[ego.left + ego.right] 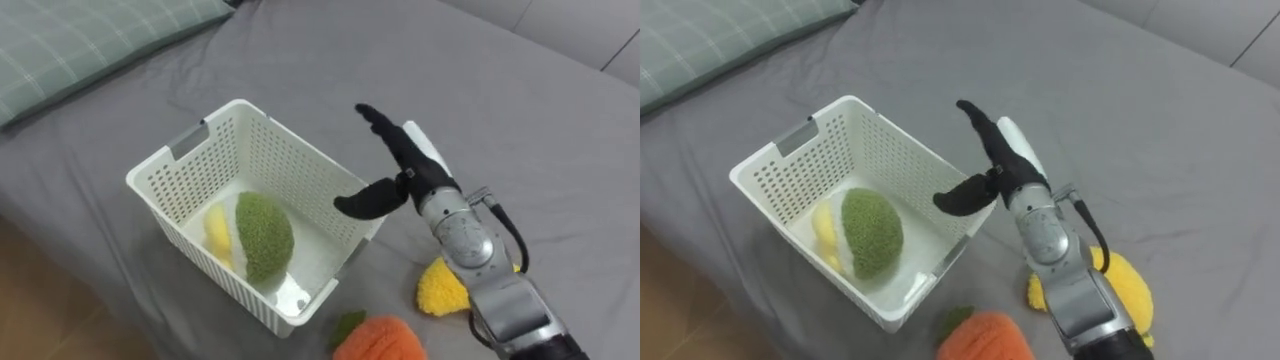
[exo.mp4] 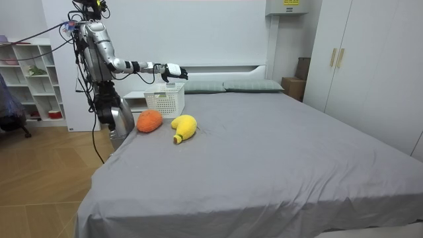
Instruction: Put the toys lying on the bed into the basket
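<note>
Grey-sheeted bed [image 1: 520,120] underneath it all, with a green checked pillow [image 1: 80,45] off to the far left. Near the bed's edge, a white perforated basket [image 1: 290,165], upright, holding a green plush toy [image 1: 263,233] and, touching it on the left, a smaller yellow toy [image 1: 217,230]. Above the basket's right rim, the right robot hand [image 1: 400,155]: released, fingers straight and pointing away, thumb spread out over the rim, grasping nothing. Cannot tell whether touching the rim or just clear of it. Lying on the sheet outside the basket: an orange plush toy [image 1: 380,340] just off the near corner, and a yellow plush toy [image 1: 440,288] to its right, partly hidden under the forearm. From the room view: standing at the bed's side by the basket, right arm stretched level over it, both loose toys close together on the sheet beside the basket. Behind, white shelves [image 2: 30,79] at the room view's left, pale wardrobe doors [image 2: 344,59] at its right.
</note>
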You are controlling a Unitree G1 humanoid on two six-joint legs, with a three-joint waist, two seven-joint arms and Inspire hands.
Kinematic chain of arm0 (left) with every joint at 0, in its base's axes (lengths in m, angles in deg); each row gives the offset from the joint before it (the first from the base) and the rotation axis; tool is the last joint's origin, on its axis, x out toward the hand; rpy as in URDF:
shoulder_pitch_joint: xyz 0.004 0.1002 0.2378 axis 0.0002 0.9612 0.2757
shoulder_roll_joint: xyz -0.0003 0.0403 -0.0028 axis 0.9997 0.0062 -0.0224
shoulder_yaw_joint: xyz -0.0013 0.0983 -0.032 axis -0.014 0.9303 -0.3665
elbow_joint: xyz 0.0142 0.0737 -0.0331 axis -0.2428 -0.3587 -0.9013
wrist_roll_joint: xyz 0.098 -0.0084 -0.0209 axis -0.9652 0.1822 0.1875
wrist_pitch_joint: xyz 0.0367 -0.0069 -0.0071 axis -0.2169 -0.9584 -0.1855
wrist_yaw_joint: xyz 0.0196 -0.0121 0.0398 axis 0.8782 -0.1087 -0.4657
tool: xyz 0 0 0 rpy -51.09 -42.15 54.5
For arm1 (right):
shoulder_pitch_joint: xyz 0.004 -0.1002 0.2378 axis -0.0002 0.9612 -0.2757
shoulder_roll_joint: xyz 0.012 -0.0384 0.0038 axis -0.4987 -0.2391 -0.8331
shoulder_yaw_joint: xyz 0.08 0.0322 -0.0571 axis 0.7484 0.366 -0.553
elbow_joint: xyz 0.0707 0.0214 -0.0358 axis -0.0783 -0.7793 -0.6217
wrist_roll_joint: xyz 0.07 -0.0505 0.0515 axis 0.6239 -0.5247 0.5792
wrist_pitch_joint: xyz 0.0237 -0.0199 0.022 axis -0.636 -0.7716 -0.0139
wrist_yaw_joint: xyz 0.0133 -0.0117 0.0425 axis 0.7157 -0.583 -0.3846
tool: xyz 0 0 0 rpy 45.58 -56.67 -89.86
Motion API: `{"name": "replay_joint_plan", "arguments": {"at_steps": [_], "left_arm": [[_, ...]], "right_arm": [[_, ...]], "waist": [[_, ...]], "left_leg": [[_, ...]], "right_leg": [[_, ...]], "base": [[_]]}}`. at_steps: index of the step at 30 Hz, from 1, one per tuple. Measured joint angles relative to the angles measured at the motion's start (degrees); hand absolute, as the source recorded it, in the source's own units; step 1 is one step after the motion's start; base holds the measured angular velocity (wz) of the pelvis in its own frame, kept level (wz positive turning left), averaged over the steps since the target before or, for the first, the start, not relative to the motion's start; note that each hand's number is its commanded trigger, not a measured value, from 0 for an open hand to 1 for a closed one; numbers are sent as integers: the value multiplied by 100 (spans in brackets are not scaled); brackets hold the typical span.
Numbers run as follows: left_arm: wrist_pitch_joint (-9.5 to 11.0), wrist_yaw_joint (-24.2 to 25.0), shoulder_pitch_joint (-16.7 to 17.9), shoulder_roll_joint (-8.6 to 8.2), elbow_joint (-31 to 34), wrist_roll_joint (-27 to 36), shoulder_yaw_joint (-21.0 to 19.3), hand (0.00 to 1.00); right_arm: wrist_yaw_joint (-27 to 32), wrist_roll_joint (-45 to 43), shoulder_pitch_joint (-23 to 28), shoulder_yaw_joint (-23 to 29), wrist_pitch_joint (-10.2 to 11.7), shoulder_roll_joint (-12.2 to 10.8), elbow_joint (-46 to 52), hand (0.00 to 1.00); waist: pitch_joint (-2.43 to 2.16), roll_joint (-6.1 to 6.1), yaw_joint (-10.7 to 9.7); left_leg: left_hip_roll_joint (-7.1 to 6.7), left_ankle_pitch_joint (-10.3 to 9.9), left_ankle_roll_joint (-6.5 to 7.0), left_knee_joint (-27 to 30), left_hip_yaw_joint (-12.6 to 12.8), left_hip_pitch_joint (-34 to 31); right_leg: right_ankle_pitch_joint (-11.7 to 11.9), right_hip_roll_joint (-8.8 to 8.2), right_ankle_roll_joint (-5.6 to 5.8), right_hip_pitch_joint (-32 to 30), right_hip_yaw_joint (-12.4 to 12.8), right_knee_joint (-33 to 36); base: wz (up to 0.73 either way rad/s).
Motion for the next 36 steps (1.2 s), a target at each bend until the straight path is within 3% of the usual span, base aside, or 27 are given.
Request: {"name": "replay_joint_plan", "arguments": {"at_steps": [8, 9, 13, 18, 26, 31, 36], "left_arm": [[65, -7, 76, 23, 2, -15, -340, 0], [94, -7, 151, 27, 5, -14, -336, 0], [171, -5, 250, 20, 14, -14, -339, 0], [171, 2, 369, 21, 6, -7, -340, 0], [208, 34, 371, 31, -104, -4, -351, 0], [211, 115, 407, 58, -90, -6, -454, 0], [241, 256, 572, 104, -19, -201, -458, 0]], "right_arm": [[628, 331, 47, 572, 306, 18, -1, 0], [740, 389, 109, 658, 405, 21, -4, 0], [916, 437, 349, 848, 528, 62, -31, 0], [979, 449, 921, 885, 532, 241, -84, 0], [1045, 428, 1023, 1173, 534, 279, -725, 0], [1040, 328, 1124, 1318, 535, 308, -833, 0], [946, -110, 1195, 1324, 523, 543, -937, 0]], "waist": [[-20, 44, -287], [-51, 64, -328], [-83, 129, -469], [-78, 182, -680], [-92, 163, -944], [-98, 135, -965], [-94, 53, -951]], "left_leg": [[19, 6, 10, -21, 117, 104], [20, 8, 13, -36, 128, 117], [33, 2, 28, -78, 219, 196], [31, -2, 34, -147, 281, 281], [54, 2, 37, -142, 386, 306], [58, -8, 45, -142, 401, 304], [59, -19, 48, -143, 404, 294]], "right_leg": [[6, 1, 9, 30, 115, 1], [8, 1, 13, 32, 135, -3], [13, 1, 20, 71, 216, -3], [14, 1, 28, 115, 320, 3], [15, 9, 27, 114, 378, 5], [15, 12, 27, 98, 424, 6], [17, 20, 32, 82, 460, 8]], "base": [[-7], [-9], [-13], [-10], [-5], [-2], [-1]]}}
